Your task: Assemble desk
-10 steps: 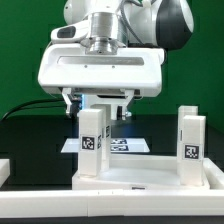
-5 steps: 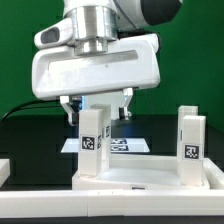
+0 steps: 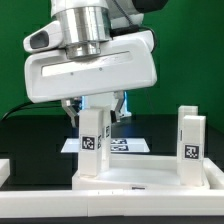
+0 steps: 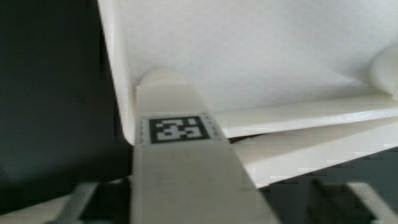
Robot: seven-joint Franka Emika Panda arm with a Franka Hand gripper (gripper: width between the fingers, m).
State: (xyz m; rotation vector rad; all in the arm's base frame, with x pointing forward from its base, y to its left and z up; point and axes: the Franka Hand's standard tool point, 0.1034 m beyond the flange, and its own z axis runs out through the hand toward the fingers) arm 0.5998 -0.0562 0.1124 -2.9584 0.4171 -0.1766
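Observation:
The desk top [image 3: 140,176] lies flat on the black table, with four square white legs standing upright on it. The front left leg [image 3: 92,135] and front right leg [image 3: 190,135] each carry a marker tag. My gripper [image 3: 96,108] hangs over the front left leg with a finger on either side of the leg's top end. A dark gap shows between each finger and the leg, so the gripper is open. In the wrist view the tagged leg [image 4: 178,150] runs between my fingers [image 4: 87,202], with the rimmed desk top [image 4: 249,70] beyond it.
The marker board [image 3: 126,146] lies on the table behind the desk top. Part of another white piece [image 3: 4,170] shows at the exterior view's left edge. A green backdrop stands behind.
My hand has turned about the front left leg and now looks tilted, higher on the exterior view's right. The fingers stay around the leg top. The legs and desk top have not moved.

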